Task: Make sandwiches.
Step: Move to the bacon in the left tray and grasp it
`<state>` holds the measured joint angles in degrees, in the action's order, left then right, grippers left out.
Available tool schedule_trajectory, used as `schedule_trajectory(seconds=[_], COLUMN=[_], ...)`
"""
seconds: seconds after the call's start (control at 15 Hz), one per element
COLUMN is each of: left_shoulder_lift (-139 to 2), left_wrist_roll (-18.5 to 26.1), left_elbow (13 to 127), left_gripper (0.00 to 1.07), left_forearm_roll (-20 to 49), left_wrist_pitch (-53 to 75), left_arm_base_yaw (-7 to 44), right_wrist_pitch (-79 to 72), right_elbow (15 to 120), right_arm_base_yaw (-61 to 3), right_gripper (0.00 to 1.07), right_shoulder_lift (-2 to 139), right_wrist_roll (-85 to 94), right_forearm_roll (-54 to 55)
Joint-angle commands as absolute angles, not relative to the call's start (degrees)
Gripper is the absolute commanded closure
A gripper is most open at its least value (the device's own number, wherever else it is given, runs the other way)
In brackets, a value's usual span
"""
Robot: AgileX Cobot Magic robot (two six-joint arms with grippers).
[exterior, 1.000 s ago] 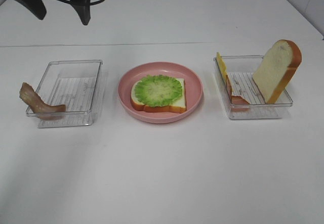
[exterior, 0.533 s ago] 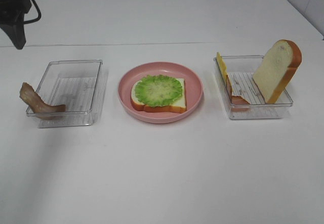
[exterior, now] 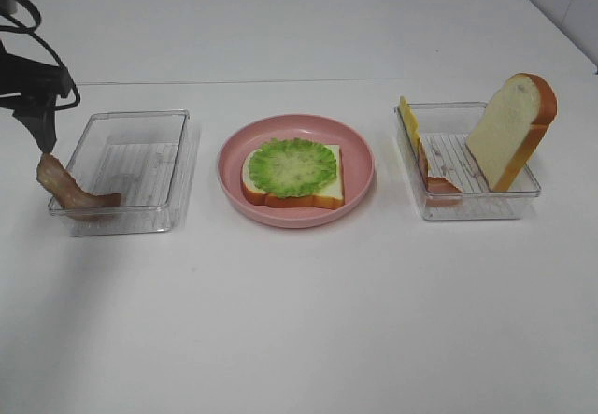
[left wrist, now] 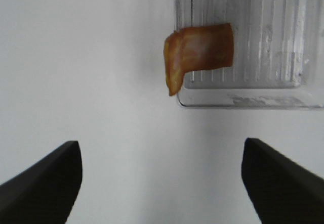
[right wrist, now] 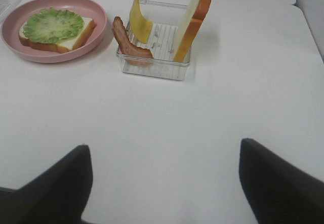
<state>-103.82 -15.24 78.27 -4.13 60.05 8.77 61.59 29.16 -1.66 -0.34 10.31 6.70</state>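
The left gripper (left wrist: 161,153) is being lowered with jaws spread and empty, at 12 o'clock of the bacon strip (exterior: 65,188) draped over the 8 o'clock corner of the left tray (exterior: 140,117). The sandwich (exterior: 280,199), a single bread slice (exterior: 329,186) under lettuce (exterior: 292,164), is being carried on the pink plate (exterior: 297,219) at 3 o'clock of that tray. In the right tray (exterior: 472,214) a second bread slice (exterior: 512,129) is being propped upright, with cheese (exterior: 408,120) and a second bacon strip (exterior: 435,183) at its 9 o'clock; the right gripper (right wrist: 163,148) is being held with jaws spread, empty.

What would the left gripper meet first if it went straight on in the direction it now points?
Probably the bacon strip draped over the edge of the clear tray; it lies ahead of the open left gripper, though depth is unclear.
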Motion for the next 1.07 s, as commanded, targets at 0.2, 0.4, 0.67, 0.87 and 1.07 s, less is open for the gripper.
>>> schedule_trajectory(seconds=[0.2,0.4,0.67,0.87,1.07], left_shoulder_lift=[-110.07,-113.67,-114.82,-115.28,-115.16], left_wrist_roll=[-15.87,-16.10,-16.04,-16.04,-16.04], left_elbow=[77.75,77.75,77.75,77.75,77.75], left_gripper=[0.34,0.39,0.53,0.80,1.07], left_forearm_roll=[-3.50,-3.38,-1.55,-0.86,-0.86], left_wrist_pitch=[54.37,50.08,46.35,45.84,45.84], left_arm_base_yaw=[8.77,8.77,8.77,8.77,8.77], right_wrist_pitch=[61.13,61.13,61.13,61.13,61.13], right_elbow=[29.11,29.11,29.11,29.11,29.11], right_arm_base_yaw=[-1.32,-1.32,-1.32,-1.32,-1.32], right_gripper=[0.32,0.32,0.32,0.32,0.32], right_shoulder_lift=[-1.03,-1.03,-1.03,-1.03,-1.03], right_wrist_roll=[10.26,10.26,10.26,10.26,10.26], right_forearm_roll=[6.65,6.65,6.65,6.65,6.65])
